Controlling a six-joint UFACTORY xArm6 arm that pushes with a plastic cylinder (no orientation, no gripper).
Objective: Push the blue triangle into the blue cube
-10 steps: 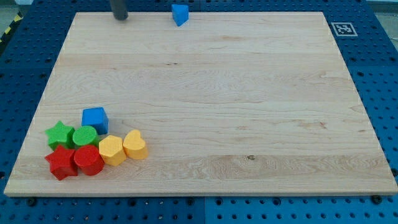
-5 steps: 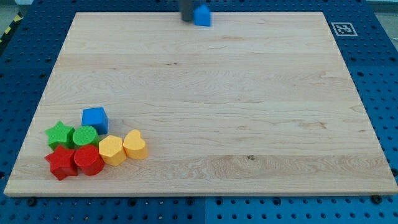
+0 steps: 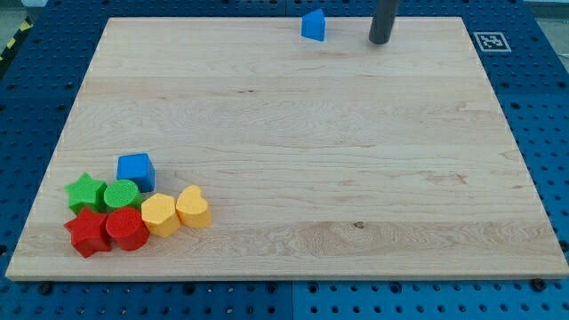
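Observation:
The blue triangle lies at the view's top edge of the wooden board, a little right of centre. My tip stands to the right of it, apart from it by a clear gap. The blue cube sits far away at the view's lower left, at the top of a cluster of blocks.
Below the blue cube lie a green star, a green cylinder, a red star, a red cylinder, a yellow hexagonal block and a yellow heart. A fiducial marker sits at the top right corner.
My tip swept from the top left across to the right of the blue triangle. The triangle slid rightward along the top edge.

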